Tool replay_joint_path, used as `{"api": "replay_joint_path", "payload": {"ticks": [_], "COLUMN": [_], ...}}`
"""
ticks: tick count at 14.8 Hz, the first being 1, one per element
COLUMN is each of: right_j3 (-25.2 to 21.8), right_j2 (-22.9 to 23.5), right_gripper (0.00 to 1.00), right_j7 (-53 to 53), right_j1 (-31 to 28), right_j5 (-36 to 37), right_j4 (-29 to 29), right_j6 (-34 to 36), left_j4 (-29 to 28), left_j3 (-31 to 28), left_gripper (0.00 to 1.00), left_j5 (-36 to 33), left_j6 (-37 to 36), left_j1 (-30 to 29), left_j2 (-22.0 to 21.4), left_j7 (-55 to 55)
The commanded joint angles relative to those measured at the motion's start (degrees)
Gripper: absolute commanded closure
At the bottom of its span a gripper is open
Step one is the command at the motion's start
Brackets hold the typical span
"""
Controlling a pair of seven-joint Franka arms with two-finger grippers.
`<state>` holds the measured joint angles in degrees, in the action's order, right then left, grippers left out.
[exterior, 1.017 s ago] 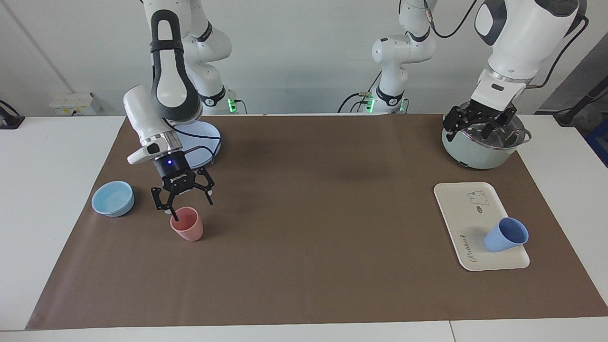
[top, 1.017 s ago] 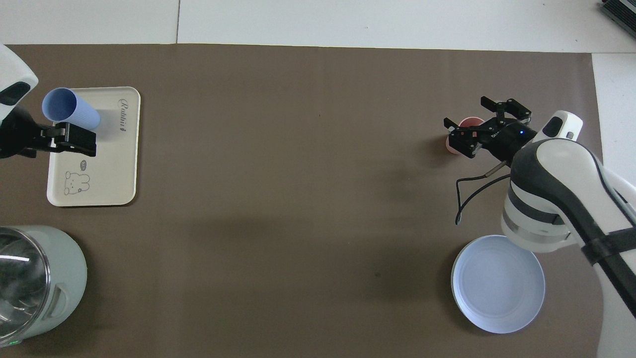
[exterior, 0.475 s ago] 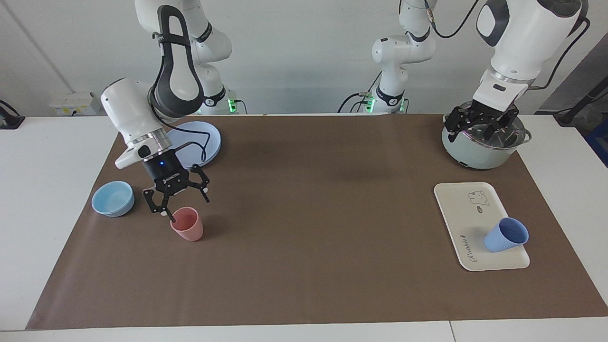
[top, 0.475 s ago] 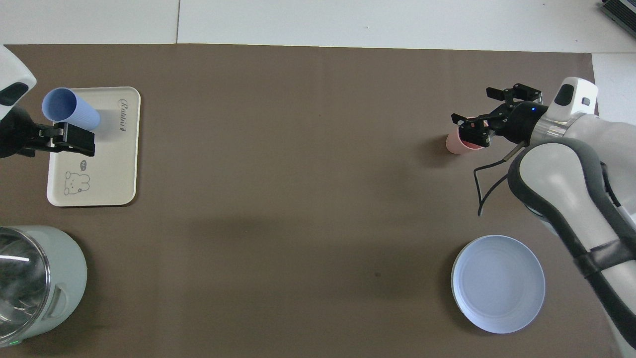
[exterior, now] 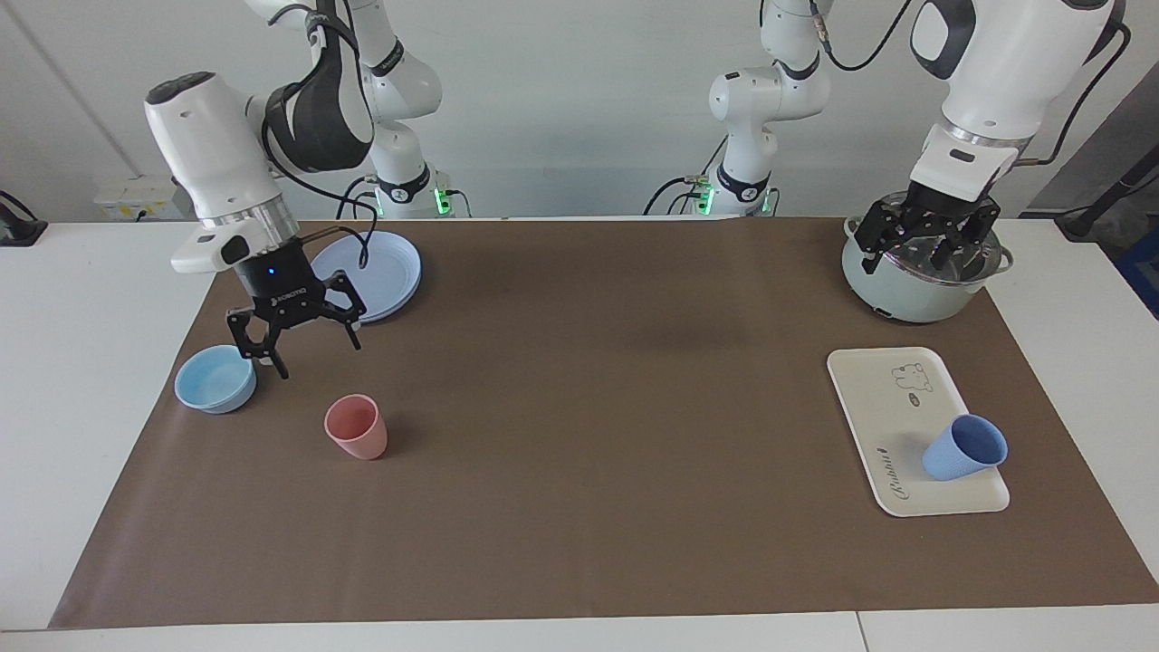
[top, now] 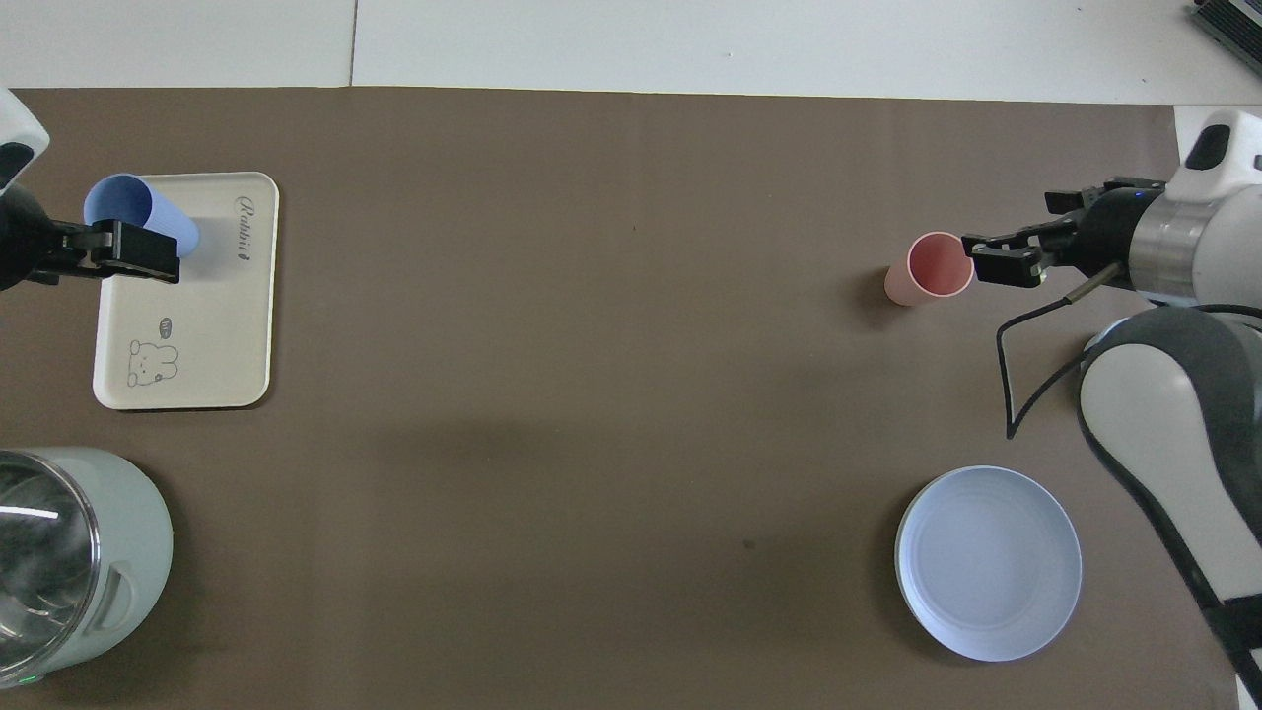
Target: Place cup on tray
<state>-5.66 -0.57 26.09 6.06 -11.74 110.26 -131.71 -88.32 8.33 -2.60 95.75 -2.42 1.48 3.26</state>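
Observation:
The periwinkle-blue cup (exterior: 964, 448) stands on the cream-white tray (exterior: 892, 398), at the tray's end farther from the robots. In the overhead view the cup (top: 138, 219) and the tray (top: 212, 335) lie at the left arm's end of the table. My left gripper (exterior: 924, 243) is open and empty, up in the air over the tray. My right gripper (exterior: 312, 353) is open and empty, raised over the mat between a blue bowl and a pink cup, touching neither. It also shows in the overhead view (top: 1035, 232).
A pink cup (exterior: 356, 426) stands on the brown mat at the right arm's end, with a light-blue bowl (exterior: 215, 378) beside it. A round blue plate (exterior: 380, 263) lies nearer to the robots. A pale green pot (exterior: 914, 285) stands nearer to the robots than the tray.
My right gripper has risen off the pink cup's rim and moved toward the blue bowl, leaving the pink cup standing. My left gripper has edged up over the tray.

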Motion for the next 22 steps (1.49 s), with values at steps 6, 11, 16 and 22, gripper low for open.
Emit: {"api": "replay_joint_path", "payload": {"ticks": [6,11,16,22], "right_j3": [0.3,0.3,0.8,1.7], "right_j2": [-0.6,-2.5,-2.7,-2.7], "right_gripper": [0.00,0.00,0.00,0.00], "right_j7": [-34.2,-34.4,-34.1,-31.5], "right_j1": [-2.5,-3.8,-3.3,-3.8], "right_j5": [12.2,11.6,11.9,12.7], "right_j4": [-13.0,-13.5,-16.0,-16.0], "right_j6": [33.2,39.9,43.2,43.7], "left_j4": [-1.1,-3.4,-3.7,-3.4], "left_j3": [-0.2,-0.2,-0.3,-0.3], "left_gripper": [0.00,0.00,0.00,0.00], "left_j5": [0.8,0.8,0.8,0.8], "left_j6": [-0.6,-0.4,0.1,0.2], "left_j1": [0.9,0.5,0.2,0.3], "left_j2": [-1.2,-2.4,-2.4,-2.3], "left_j7": [-0.6,-0.6,-0.6,-0.5]}}
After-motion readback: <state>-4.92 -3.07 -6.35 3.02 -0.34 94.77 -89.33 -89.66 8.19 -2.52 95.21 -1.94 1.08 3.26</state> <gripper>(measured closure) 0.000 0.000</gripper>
